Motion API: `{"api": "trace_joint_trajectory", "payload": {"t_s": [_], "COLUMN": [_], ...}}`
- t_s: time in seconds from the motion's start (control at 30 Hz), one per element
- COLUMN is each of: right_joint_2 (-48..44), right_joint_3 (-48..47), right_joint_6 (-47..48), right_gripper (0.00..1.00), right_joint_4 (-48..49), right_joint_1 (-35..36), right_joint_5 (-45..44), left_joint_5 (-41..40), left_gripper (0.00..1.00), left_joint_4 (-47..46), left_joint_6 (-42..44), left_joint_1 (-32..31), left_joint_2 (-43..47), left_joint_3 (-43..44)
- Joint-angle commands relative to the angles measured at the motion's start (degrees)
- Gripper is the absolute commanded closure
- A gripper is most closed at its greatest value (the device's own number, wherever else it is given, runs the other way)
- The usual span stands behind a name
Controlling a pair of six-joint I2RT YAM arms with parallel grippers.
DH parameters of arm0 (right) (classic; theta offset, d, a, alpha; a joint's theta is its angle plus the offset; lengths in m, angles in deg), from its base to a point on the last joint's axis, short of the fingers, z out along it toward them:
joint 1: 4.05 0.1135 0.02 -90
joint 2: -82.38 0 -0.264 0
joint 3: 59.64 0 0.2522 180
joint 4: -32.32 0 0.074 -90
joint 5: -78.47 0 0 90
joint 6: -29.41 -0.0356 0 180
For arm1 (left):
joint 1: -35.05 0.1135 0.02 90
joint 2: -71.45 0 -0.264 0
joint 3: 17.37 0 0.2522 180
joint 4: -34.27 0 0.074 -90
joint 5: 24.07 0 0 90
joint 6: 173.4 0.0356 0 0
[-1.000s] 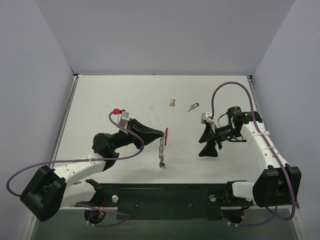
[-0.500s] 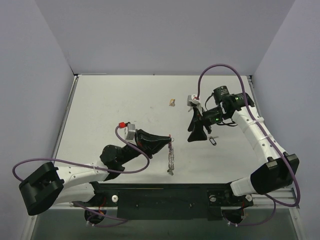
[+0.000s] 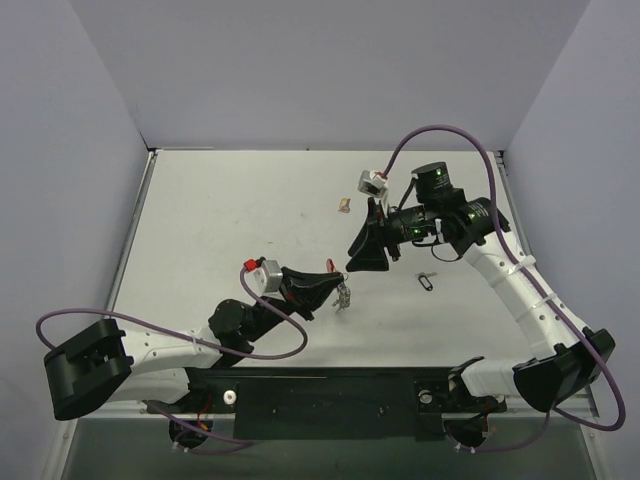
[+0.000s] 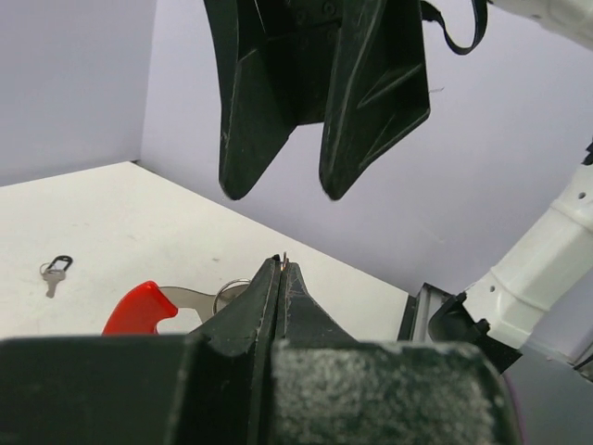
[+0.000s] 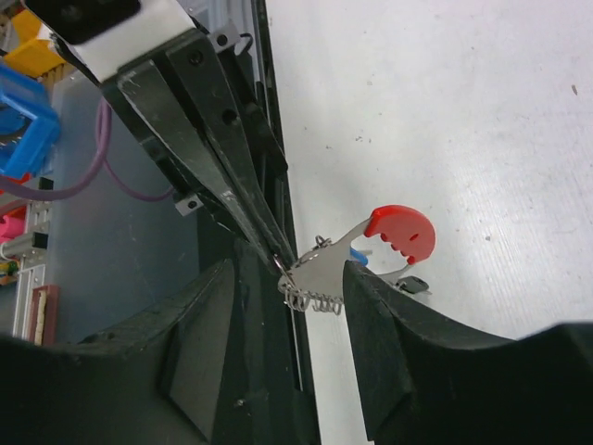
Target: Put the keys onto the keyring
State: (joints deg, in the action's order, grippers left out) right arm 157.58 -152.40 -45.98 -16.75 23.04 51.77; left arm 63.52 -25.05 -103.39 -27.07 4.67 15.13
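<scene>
My left gripper (image 3: 339, 289) is shut on the thin metal ring of the keyring (image 3: 345, 296), holding the bunch off the table. The left wrist view shows its jaws (image 4: 281, 272) closed with a wire end at the tips and the red tag (image 4: 139, 310) beside them. My right gripper (image 3: 364, 263) is open and empty, right above the left tips. In the right wrist view (image 5: 287, 271) the keyring's red tag (image 5: 400, 232), silver plate and chain hang between its fingers. One black-headed key (image 3: 426, 281) lies on the table to the right, also visible in the left wrist view (image 4: 54, 273).
A small tan scrap (image 3: 344, 205) lies at the back middle of the white table (image 3: 220, 210). Grey walls stand on three sides. The black base rail (image 3: 330, 390) runs along the near edge.
My right gripper has swung left and back until it is over the left gripper's tips. My left gripper has lowered the keyring, which already hung from it, a little and shifted slightly right.
</scene>
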Motion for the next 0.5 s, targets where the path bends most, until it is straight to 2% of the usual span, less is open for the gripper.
{"api": "trace_joint_trajectory", "payload": {"t_s": [0.0,0.37,0.47], "right_joint_2": [-1.11,0.21,0.91], "right_joint_3": [-0.71,-1.69,-1.07], "right_joint_6": [-3.19,17.36,19.84], "right_gripper": [0.55,0.56,0.57], "right_joint_4": [4.72,-6.96,-8.19], "right_joint_1": [0.33,-0.46,-0.46], "right_joint_5": [6.30,9.55,10.34], "left_joint_5": [-2.60,-1.28,-1.01], "left_gripper": [1.00,1.00,1.00], "left_joint_4": [-19.03,-18.50,-18.33], "left_joint_6": [4.43,7.15,7.51], "left_joint_1": [-1.24,-2.03,-2.38], "left_joint_2": [0.07,2.89,3.59], "left_joint_3": [1.30,1.74,1.65]}}
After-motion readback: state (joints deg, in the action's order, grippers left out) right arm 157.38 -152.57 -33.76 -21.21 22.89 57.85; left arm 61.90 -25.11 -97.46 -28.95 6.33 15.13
